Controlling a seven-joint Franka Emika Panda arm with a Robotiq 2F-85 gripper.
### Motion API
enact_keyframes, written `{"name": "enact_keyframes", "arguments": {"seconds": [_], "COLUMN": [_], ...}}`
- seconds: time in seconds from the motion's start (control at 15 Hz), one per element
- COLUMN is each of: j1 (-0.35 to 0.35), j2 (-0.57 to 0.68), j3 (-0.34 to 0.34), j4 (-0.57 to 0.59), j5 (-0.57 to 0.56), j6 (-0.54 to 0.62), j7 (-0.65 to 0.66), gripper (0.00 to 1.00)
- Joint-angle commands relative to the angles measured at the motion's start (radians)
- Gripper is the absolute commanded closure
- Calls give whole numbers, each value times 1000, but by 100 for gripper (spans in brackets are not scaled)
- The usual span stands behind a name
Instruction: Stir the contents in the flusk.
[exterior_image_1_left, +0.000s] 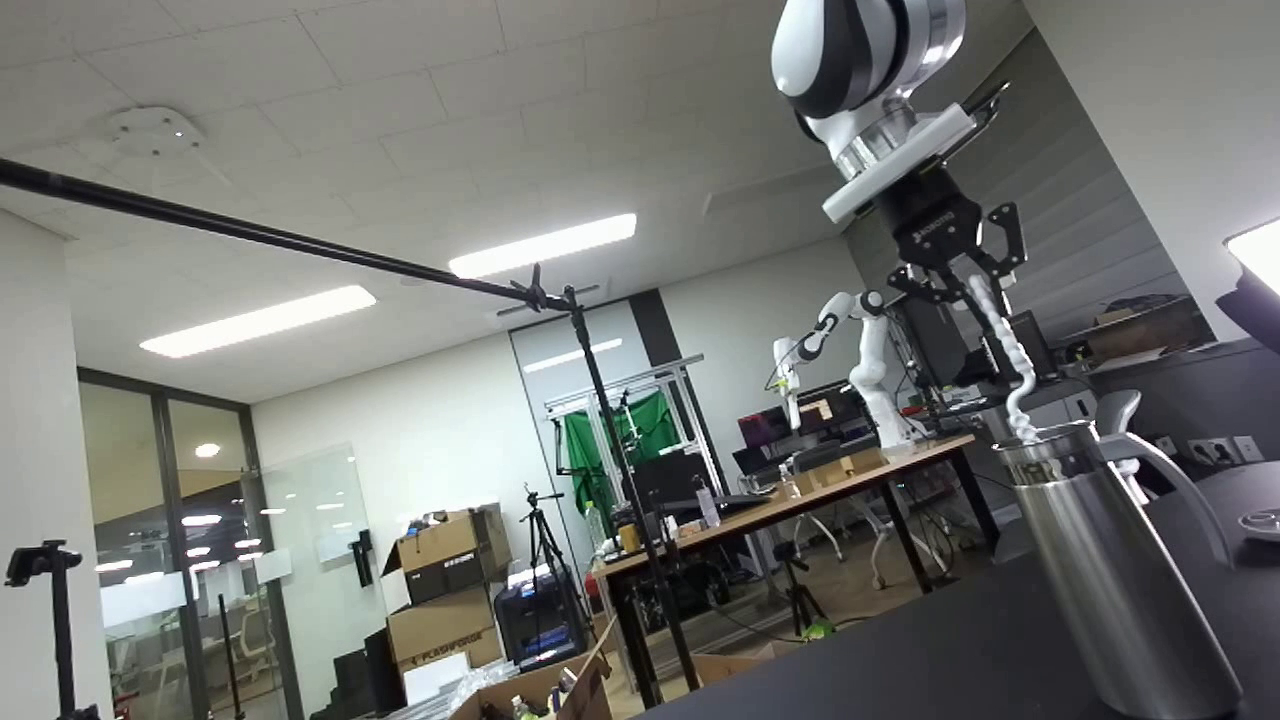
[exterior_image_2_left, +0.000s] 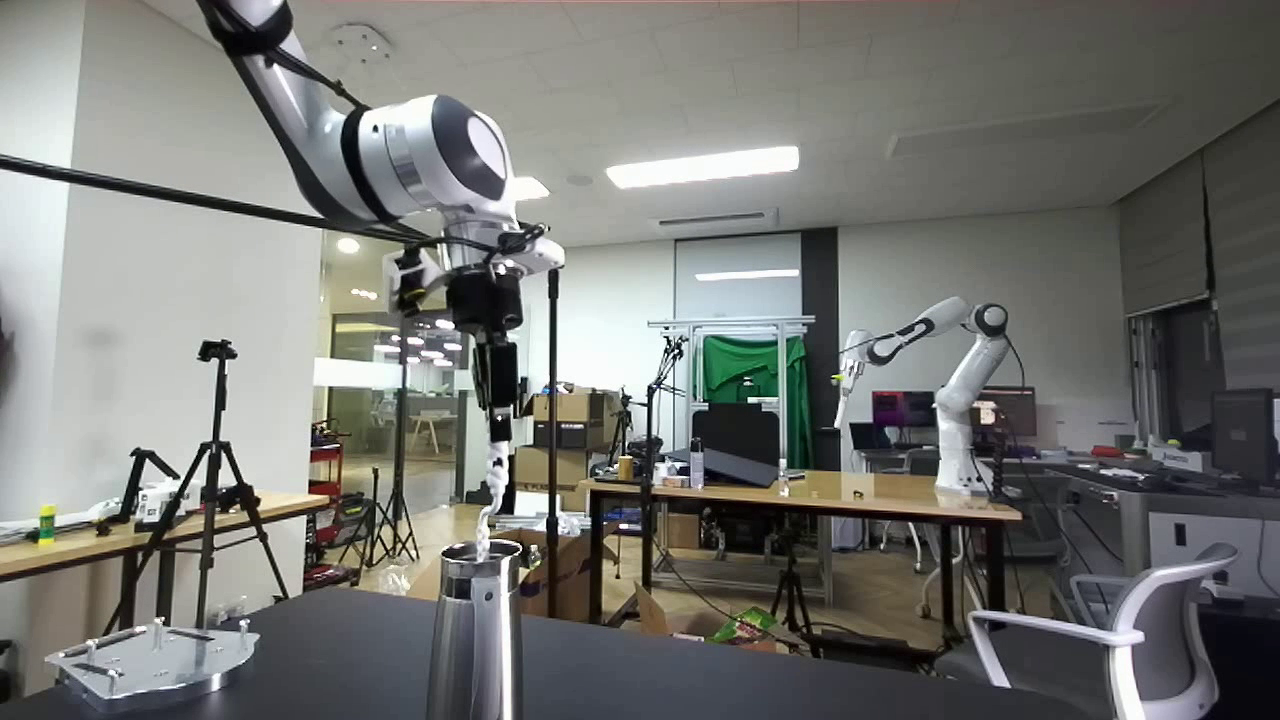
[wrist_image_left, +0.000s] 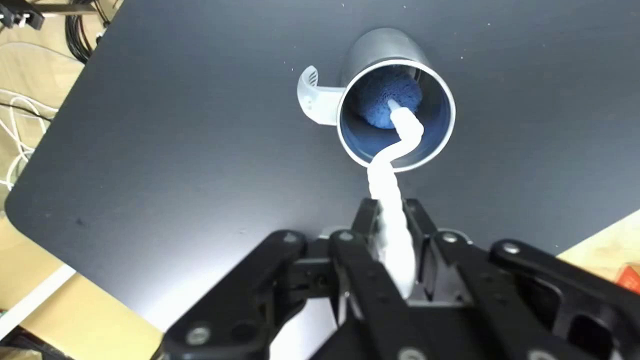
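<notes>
The flusk is a brushed steel cylinder with a narrower rim and a pale side handle. It stands upright on the black table in both exterior views and shows from above in the wrist view. My gripper is above its mouth and is shut on the white twisted handle of a brush; the grip also shows in the wrist view. The brush's bent lower end goes into the flusk. Its blue bristle head is inside, near the wall away from the gripper. The flusk's bottom is hidden.
The flusk stands on a black table with a rounded corner. A silver plate with metal posts lies at the table's left in an exterior view. A grey chair and a wooden table are beyond it.
</notes>
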Motion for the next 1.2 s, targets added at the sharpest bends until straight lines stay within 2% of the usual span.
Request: {"name": "enact_keyframes", "arguments": {"seconds": [0.0,0.33,0.6,0.8,1.0,1.13], "j1": [13,5,-16,-27,-15,-3], "j2": [-72,-111,-61,22,78,58], "j3": [23,50,32,19,10,10], "j4": [69,120,29,-35,-40,-12], "j5": [-41,-33,-14,-24,-16,-24], "j6": [-99,-160,-67,17,43,15], "j7": [-59,-164,-188,-175,-191,-201], "gripper": [95,95,95,95,95,95]}}
